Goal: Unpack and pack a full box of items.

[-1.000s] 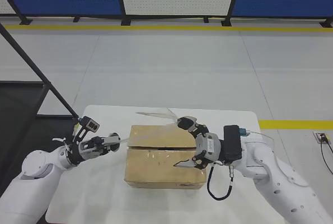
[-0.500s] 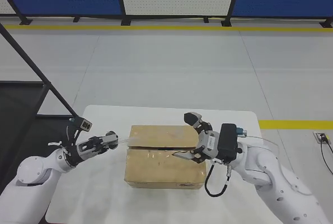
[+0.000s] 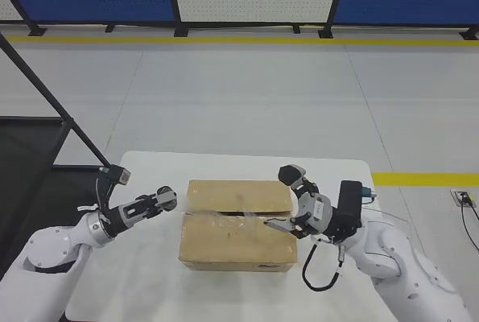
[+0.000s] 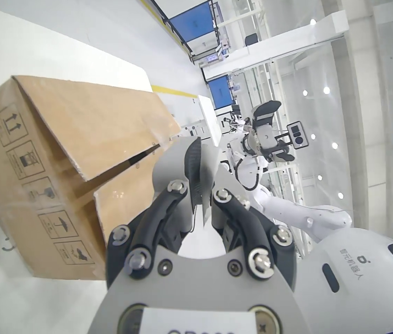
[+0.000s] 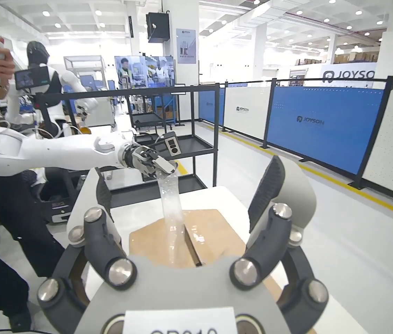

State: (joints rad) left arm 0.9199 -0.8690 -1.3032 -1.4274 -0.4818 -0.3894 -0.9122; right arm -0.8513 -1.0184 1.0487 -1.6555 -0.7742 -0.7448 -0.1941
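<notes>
box (image 3: 235, 241) sat mid-bench (image 3: 142, 266). left fingers (image 5: 161, 166) pinched shut on the tape (image 5: 171, 203), which ran to the top seam. right fingers (image 5: 273, 189) hovered wide over the box's right end. best bet: pull tape low along the seam while right pinned the box from sliding.

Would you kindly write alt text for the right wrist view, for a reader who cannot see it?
A strip of clear tape stretches from the box top to the left tool, shut on its far end. The right tool is open above the box.
</notes>
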